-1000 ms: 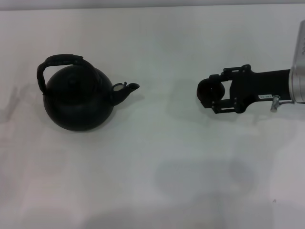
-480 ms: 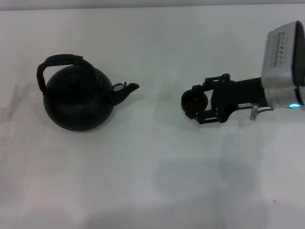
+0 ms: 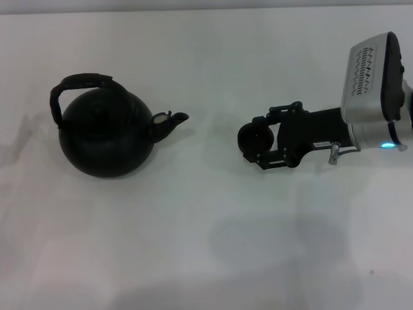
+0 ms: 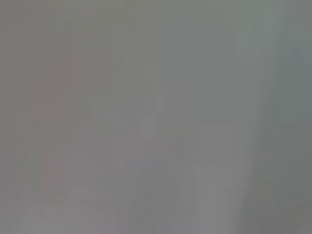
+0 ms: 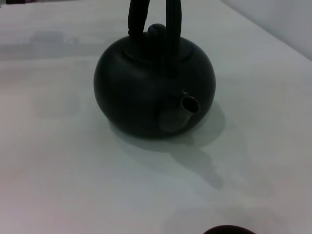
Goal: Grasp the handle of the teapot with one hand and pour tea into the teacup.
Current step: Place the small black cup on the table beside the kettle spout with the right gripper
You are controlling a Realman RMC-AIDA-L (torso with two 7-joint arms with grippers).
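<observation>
Black and round, the teapot [image 3: 106, 134] sits on the white surface [image 3: 206, 245] at the left, handle [image 3: 76, 85] arched above, spout toward the right gripper [image 3: 253, 143]; that gripper clasps the small teacup [image 3: 254, 137] well apart from it; left gripper unseen.

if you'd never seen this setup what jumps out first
The big round black teapot on the left of the white table, handle arching over its top and spout aimed at the right arm. Next, the right pincer reaching in from the right, holding the small dark teacup well apart from that spout. The left arm is not in sight.
</observation>
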